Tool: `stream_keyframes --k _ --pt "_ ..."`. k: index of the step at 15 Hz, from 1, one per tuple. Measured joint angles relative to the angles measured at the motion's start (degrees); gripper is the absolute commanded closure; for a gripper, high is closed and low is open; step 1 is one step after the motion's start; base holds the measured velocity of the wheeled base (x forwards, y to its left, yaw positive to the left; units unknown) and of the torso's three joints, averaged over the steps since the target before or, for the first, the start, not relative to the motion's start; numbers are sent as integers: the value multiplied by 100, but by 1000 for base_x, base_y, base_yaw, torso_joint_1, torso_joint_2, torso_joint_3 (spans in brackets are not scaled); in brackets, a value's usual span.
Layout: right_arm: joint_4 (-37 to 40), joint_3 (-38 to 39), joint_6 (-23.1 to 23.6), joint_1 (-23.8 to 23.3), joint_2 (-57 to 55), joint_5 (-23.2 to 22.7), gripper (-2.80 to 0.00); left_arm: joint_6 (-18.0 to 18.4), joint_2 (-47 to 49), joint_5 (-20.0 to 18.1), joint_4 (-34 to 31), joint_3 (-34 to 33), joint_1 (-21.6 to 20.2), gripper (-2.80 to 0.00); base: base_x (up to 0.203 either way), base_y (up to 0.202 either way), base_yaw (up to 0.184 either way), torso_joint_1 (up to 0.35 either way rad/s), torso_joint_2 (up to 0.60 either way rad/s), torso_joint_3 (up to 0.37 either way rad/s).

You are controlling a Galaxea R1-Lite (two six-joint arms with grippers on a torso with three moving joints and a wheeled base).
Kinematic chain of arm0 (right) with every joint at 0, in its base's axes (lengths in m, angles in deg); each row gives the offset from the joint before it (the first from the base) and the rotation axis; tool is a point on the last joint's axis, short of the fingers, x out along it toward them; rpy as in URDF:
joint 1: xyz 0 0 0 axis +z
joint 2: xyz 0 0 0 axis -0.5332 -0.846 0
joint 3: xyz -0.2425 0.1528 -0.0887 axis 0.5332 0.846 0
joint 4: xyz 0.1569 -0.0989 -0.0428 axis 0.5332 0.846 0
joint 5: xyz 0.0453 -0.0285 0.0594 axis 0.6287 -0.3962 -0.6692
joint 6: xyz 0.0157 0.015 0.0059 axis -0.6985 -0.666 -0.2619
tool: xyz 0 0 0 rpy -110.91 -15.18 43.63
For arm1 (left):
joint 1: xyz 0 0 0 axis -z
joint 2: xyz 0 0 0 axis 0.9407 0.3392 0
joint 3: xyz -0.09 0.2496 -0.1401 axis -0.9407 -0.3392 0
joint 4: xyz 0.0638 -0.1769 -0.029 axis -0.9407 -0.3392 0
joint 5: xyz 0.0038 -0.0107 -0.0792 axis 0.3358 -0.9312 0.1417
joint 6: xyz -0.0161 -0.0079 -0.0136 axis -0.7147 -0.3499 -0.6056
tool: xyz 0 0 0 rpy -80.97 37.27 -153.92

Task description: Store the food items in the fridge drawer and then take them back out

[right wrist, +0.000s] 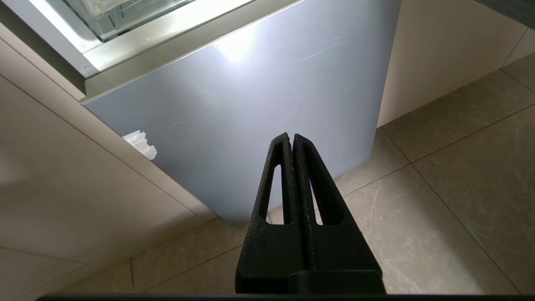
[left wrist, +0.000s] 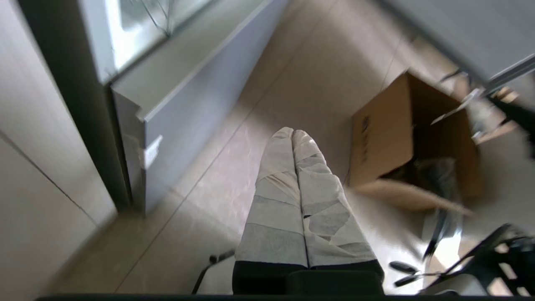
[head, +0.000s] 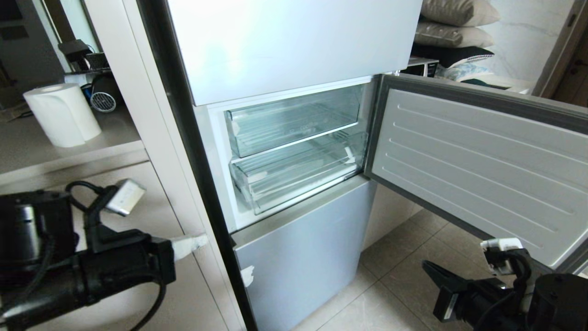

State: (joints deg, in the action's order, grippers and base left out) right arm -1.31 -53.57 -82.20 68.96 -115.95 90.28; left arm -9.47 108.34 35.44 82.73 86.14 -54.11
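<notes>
Left gripper (head: 195,242): taped fingers pressed together, empty, low beside the fridge's edge; swing it and you risk clipping the cabinet.

Fridge drawer (head: 294,172): pushed in, middle door open, no food items visible anywhere.

Right gripper (head: 434,271): closed, empty, under the open door; rising could strike it.

light: bright, daylit | glare: fridge panel (right wrist: 250,96) hotspot | blur: box (left wrist: 401,133) smeared, left wrist view | head view: edges bent

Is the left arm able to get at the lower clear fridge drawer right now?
Probably yes. The middle door is swung wide open, and nothing stands between the left gripper, low beside the fridge with jaws shut, and the fridge drawer. It would need to rise and reach in.
</notes>
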Motion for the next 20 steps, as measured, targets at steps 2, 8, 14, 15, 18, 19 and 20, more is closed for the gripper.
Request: stream_keyframes --k 2,8,14,15,18,19,20 --pt "0 0 -10 -4 -11 5 0 14 445 593 313 24 528 0 0 0 0 0 0 0" --pt "2 0 -67 -1 -14 353 0 115 2083 2498 1410 792 1538 0 0 0 0 0 0 0" --pt "-1 0 -137 -1 5 540 0 566 3458 4344 2251 2116 2001 0 0 0 0 0 0 0" --pt "-4 0 -132 -2 11 600 0 578 3600 4451 2284 2220 2023 0 0 0 0 0 0 0" --pt "2 0 -136 -4 13 640 0 891 3924 4502 2296 2477 2096 0 0 0 0 0 0 0" --pt "2 0 -143 -1 13 641 0 984 3991 4509 2287 2541 2161 0 0 0 0 0 0 0" --pt "5 0 -149 -1 13 642 0 1039 4052 4515 2275 2590 2217 0 0 0 0 0 0 0"
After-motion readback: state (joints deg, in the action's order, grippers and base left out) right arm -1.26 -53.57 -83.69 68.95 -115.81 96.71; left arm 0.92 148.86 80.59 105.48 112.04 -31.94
